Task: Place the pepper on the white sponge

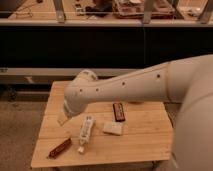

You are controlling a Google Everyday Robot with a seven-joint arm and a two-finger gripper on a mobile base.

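Table (150, 145), wooden: four items.
Pepper (60, 148), red: lies flat near the 7 o'clock corner, not yet picked up.
Sponge (113, 128), white: mid-table, at 2 o'clock from the pepper, with a white tube (86, 131) between them.
Bar (118, 111), dark: at 12 o'clock from the sponge.
End effector (63, 116): above the table's left side, at 12 o'clock from the pepper, spread wide, empty.
Step, by my judgement: approach. Next move: descend over the pepper and close across it.

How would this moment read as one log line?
gripper: open, empty, over table left side | pepper: lying front-left | white sponge: bare, mid-table
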